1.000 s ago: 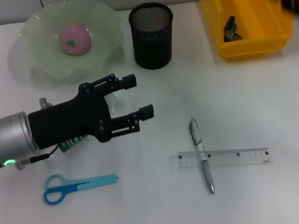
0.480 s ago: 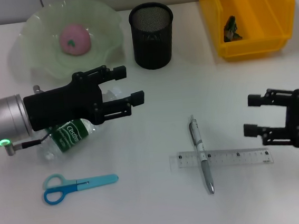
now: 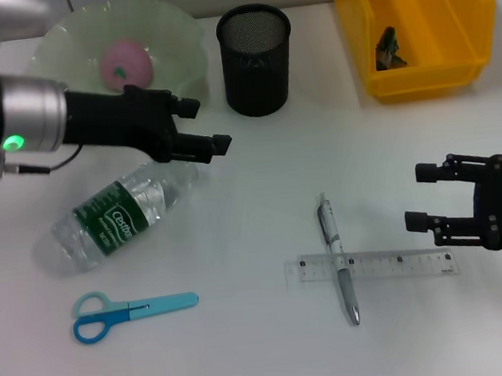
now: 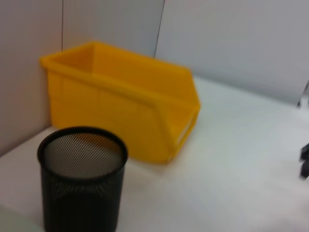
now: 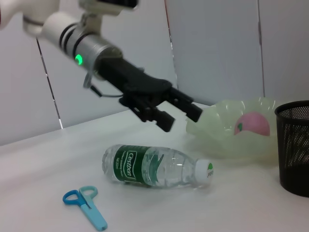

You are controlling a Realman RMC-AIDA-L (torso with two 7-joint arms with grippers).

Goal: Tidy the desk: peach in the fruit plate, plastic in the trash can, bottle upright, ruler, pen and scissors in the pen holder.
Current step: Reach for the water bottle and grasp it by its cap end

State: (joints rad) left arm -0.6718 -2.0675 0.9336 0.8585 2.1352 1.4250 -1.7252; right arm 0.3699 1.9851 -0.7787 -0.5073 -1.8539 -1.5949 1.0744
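White desk (image 3: 266, 346) | 1 bottle (image 3: 116, 216), 1 pen (image 3: 337, 257), 1 ruler (image 3: 392, 265), 1 scissors (image 3: 129, 312) | left tool (image 3: 202, 126), right tool (image 3: 419, 197): both open, empty

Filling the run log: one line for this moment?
bottle: lying down | left gripper: open, above it | right gripper: open, near ruler

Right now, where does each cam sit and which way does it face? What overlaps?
Head: above the desk, looking down; both arms show, left gripper open above the lying bottle, right gripper open near the ruler.
Left wrist: faces the pen holder and yellow bin; none of its own fingers show.
Right wrist: low, looks across at bottle, scissors, fruit plate; shows the left gripper.
Shared: the pen holder is in all three.
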